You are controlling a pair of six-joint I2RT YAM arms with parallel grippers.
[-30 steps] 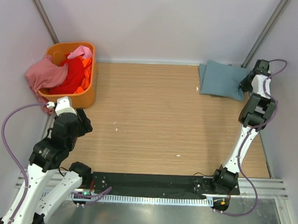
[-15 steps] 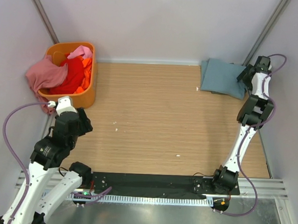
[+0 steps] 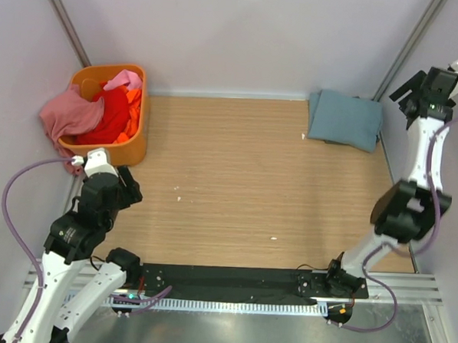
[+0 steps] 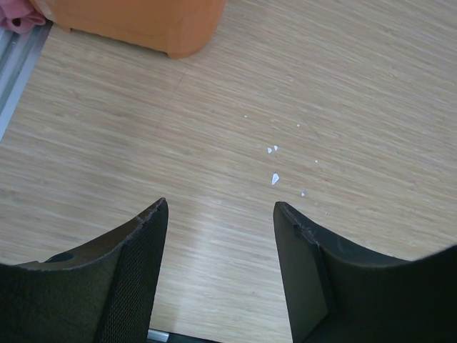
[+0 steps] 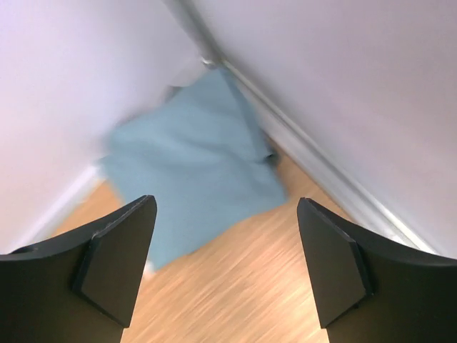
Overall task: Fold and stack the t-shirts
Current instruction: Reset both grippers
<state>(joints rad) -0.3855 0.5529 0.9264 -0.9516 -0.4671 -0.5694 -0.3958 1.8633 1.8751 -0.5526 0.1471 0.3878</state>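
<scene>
Right gripper (image 5: 225,207) gapes wide, empty, hovering above the folded blue-teal t-shirt (image 3: 345,120), which lies in the far right corner, likely as stack base. Left gripper (image 4: 219,207) half open, empty, near orange basket (image 3: 127,152) holding unfolded pink, red, orange t-shirts (image 3: 107,117).

Basket (image 3: 130,148) far left, folded shirt (image 3: 344,120) far right
</scene>
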